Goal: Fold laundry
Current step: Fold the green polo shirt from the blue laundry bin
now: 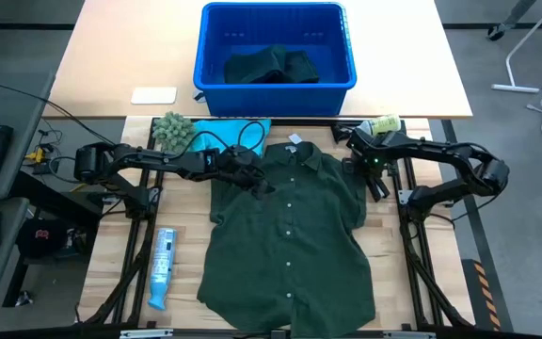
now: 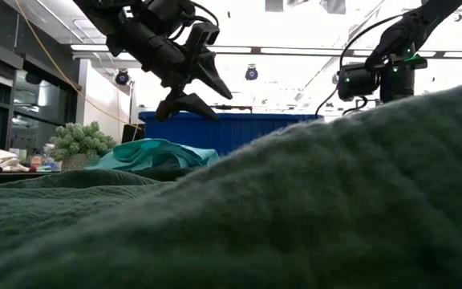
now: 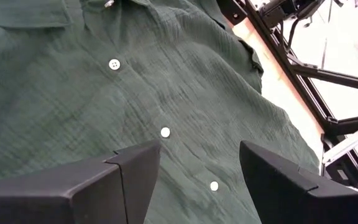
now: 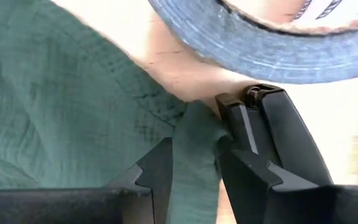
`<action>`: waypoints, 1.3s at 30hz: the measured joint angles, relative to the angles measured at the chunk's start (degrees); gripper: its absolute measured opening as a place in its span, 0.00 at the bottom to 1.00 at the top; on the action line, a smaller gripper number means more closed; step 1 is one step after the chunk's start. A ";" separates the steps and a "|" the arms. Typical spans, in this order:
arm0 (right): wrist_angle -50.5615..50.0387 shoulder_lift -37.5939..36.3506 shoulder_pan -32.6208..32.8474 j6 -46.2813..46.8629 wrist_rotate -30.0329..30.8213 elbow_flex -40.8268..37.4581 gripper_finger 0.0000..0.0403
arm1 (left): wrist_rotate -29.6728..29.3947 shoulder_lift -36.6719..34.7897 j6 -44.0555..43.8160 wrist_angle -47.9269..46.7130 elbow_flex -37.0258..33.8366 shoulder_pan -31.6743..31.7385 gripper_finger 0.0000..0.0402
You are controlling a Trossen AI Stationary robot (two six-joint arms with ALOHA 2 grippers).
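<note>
Table [image 1: 111,282]: wooden top, dark green shirt and other things lie on it.
Dark green shirt [image 1: 290,235]: spread flat in the middle, buttons up, white neck tag toward the blue bin.
Blue bin [image 1: 210,66]: behind the shirt, more dark green cloth [image 1: 271,66] lies inside.
Turquoise cloth [image 1: 219,132]: crumpled near the shirt collar, beside the potted plant [image 1: 171,130].
Left gripper [image 1: 263,184]: above the shirt's upper left part, fingers [image 3: 123,180] wide apart, nothing between them.
Right gripper [image 4: 194,165]: at the shirt's right sleeve edge, fingers part open around a fold of the dark green shirt.
</note>
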 joint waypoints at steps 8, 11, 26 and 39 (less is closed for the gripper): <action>-0.09 0.02 1.26 4.36 2.65 0.00 0.28 | 0.02 0.00 0.83 -0.04 0.00 0.00 0.51; -0.13 0.02 1.91 5.98 3.09 0.00 0.28 | 0.02 0.00 1.14 -0.05 0.00 0.00 0.51; -3.68 0.02 7.58 16.26 7.18 0.00 0.28 | 0.01 0.00 2.15 -0.04 0.00 -0.33 0.51; -2.06 0.07 8.85 26.69 8.74 -0.01 0.28 | 0.04 0.00 2.80 -1.75 0.00 -0.66 0.51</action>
